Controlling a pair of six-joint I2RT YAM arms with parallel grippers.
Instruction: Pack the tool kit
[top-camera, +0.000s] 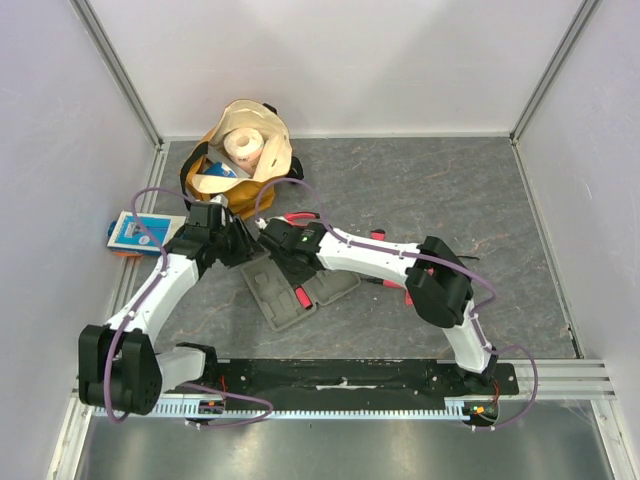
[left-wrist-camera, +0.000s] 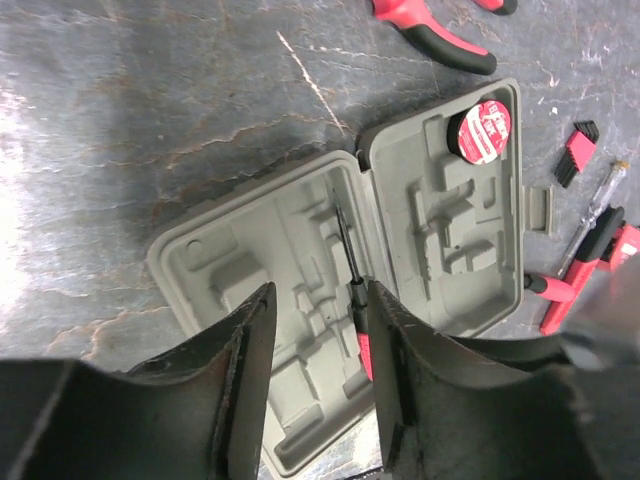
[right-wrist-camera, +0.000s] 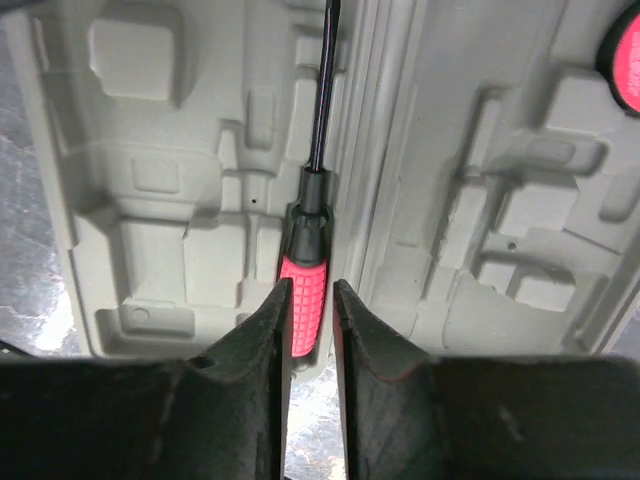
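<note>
The grey tool case (top-camera: 318, 290) lies open between the arms. It also shows in the left wrist view (left-wrist-camera: 240, 270) and the right wrist view (right-wrist-camera: 160, 170). A round tape measure (left-wrist-camera: 480, 131) sits in its right half. A red-and-black screwdriver (right-wrist-camera: 305, 290) lies in the slot beside the hinge. My right gripper (right-wrist-camera: 310, 288) is closing on its red handle, low over the case (top-camera: 283, 255). My left gripper (left-wrist-camera: 318, 340) is open and empty above the case's left half (top-camera: 238, 243). The screwdriver's shaft (left-wrist-camera: 346, 245) shows between its fingers.
Red-and-black pliers (left-wrist-camera: 430, 30), black hex keys (left-wrist-camera: 575, 150), a clear tester screwdriver (left-wrist-camera: 596, 212) and another red tool (left-wrist-camera: 565, 295) lie on the table right of the case. A tan-and-yellow bag (top-camera: 240, 150) stands behind. A blue-and-white packet (top-camera: 135, 232) lies at the left wall.
</note>
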